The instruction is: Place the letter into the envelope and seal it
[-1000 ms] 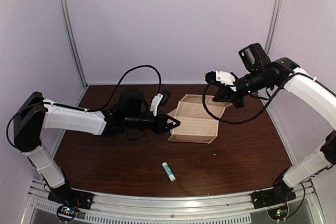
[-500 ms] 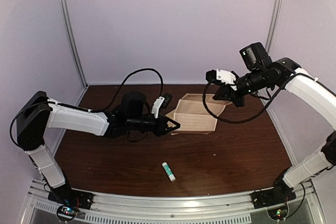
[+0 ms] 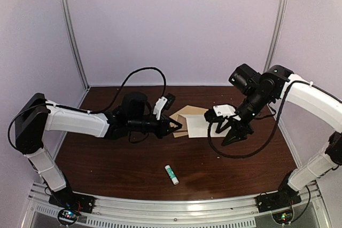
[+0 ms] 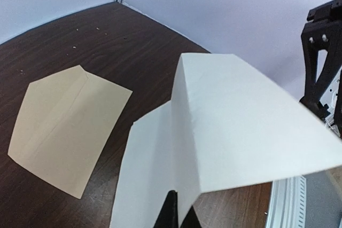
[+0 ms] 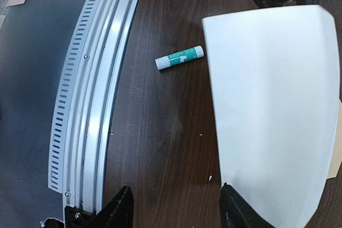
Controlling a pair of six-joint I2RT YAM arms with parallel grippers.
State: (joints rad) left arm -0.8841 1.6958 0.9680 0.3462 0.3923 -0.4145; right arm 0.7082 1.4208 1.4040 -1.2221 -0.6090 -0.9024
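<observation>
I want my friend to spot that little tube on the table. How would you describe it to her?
On the dark wooden table, look at the near side, just beyond the middle of the metal rail. The glue stick lies there alone. It is a small white tube with a green label; the letter and the envelope farther back are flat sheets.

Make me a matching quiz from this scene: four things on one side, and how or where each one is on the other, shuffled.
1 letter
2 envelope
3 glue stick
4 right gripper

A jaws apart
B tan, lying flat on the table
C pinched in the left gripper
D green and white

Pairs: 1-C, 2-B, 3-D, 4-A
</observation>
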